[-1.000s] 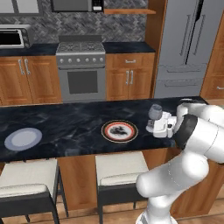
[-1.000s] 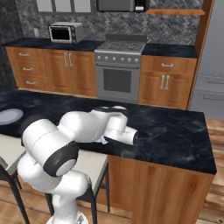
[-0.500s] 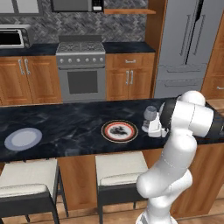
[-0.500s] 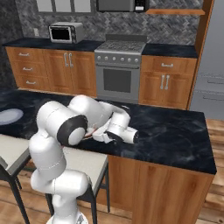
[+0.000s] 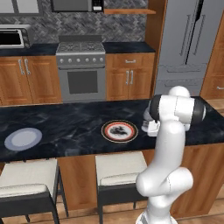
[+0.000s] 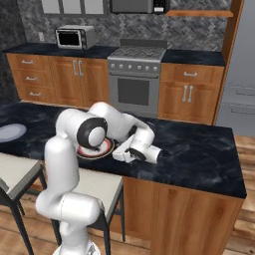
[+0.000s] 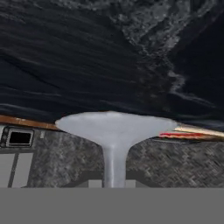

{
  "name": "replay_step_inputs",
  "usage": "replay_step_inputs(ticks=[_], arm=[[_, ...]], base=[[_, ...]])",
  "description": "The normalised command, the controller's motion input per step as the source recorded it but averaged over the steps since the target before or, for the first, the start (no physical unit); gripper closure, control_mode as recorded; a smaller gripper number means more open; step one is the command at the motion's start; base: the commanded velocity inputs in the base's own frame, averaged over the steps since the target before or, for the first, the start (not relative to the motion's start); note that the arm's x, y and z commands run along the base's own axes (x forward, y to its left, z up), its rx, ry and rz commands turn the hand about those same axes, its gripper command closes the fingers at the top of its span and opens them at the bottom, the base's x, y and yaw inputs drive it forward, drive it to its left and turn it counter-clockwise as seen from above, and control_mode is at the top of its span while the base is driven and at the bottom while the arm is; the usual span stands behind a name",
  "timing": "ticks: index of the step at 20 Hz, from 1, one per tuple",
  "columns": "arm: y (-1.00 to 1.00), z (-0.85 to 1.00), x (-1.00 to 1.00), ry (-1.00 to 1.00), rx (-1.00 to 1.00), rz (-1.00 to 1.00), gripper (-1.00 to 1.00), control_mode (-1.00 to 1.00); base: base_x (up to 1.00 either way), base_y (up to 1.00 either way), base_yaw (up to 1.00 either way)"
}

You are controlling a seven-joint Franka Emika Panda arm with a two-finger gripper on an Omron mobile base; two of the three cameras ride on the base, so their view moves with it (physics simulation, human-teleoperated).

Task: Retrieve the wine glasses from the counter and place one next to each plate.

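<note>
Left base view: black marbled island top with two stools beneath; behind it wooden cabinets, a stove and a grey fridge. A pale plate lies far left, a red-rimmed plate near the middle. The gripper sits low just right of the red-rimmed plate, a greyish wine glass showing at it.

Right base view: same dark top, microwave on the back counter. The arm folds over the red-rimmed plate; the hand lies just right of it, close above the stone.

Hand view: the glass's foot and stem fill the centre against the marbled surface, stem running between the fingers, which are drawn narrow onto it.
</note>
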Motion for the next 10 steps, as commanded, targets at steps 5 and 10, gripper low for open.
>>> replay_step_inputs(ticks=[5,10], arm=[[0.0,-0.32,0.45,0.0,0.0,0.0,1.0,-1.0],[0.0,-0.33,0.38,0.0,0.0,0.0,1.0,-1.0]], base=[[0.0,0.0,0.0],[0.0,0.0,0.0]])
